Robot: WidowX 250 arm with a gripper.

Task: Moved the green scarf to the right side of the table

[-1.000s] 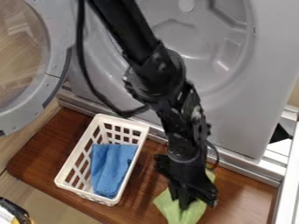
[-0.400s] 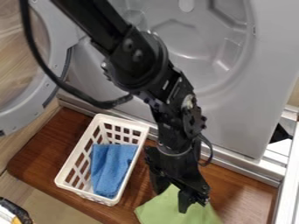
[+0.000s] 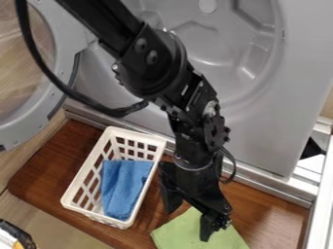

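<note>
Scarf (image 3: 180,235) lies flatter than a second ago, the black hand (image 3: 188,225) over it released, fingers spread apart.

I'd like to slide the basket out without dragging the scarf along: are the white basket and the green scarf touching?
Apart. The camera view shows brown wood between the basket and the scarf's left corner.

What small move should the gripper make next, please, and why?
I'd probably lift the gripper straight up, away from the scarf: its fingers stand apart, and the scarf lies spread on the table, right of the basket.
</note>
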